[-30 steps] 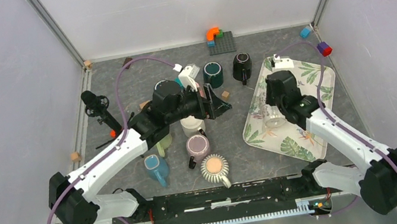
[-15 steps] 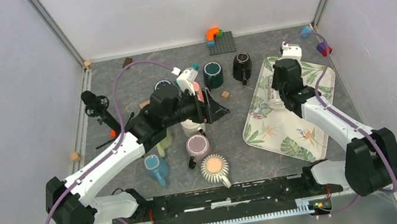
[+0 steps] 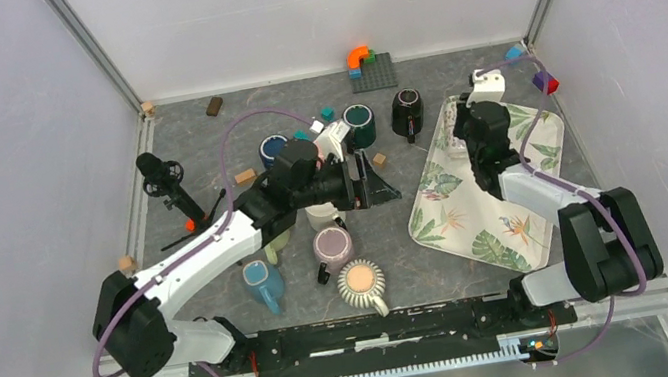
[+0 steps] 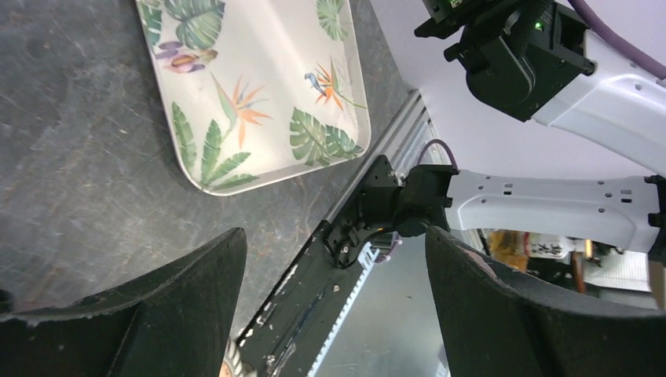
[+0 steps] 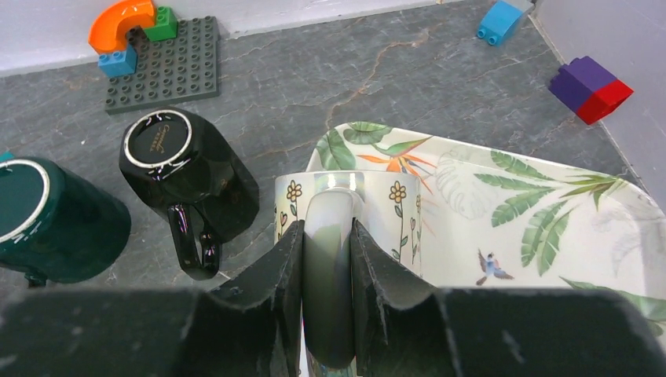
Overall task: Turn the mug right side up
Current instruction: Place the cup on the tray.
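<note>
Top view: your R arm (image 3: 483, 129) sits over the 12 o'clock end of the tray (image 3: 478, 226), at approx 3 o'clock on the desk (image 3: 201, 139). The floral mug (image 5: 393, 208) is hidden under the wrist here, so you can't place it from this view. L jaws hang above bare desk at the tray's 9 o'clock, spread wide, nothing btwn them.

Left wrist view: L jaws released, both fingers (image 4: 181, 306) well apart. Btwn them you see desk, a tray corner at 11 o'clock and the rail (image 4: 314, 314). No mug near them.

Right wrist view: R jaws clenched on the handle (image 5: 328, 236) of the floral mug, one finger each side, touching it. Mug body lies just past the jaws at 12 o'clock, over the tray's 9 o'clock edge. Can't tell which way its rim faces. Black mug (image 5: 188, 169) at its 9 o'clock, base showing, apart from it. Teal mug (image 5: 55, 216) further toward 9.
</note>
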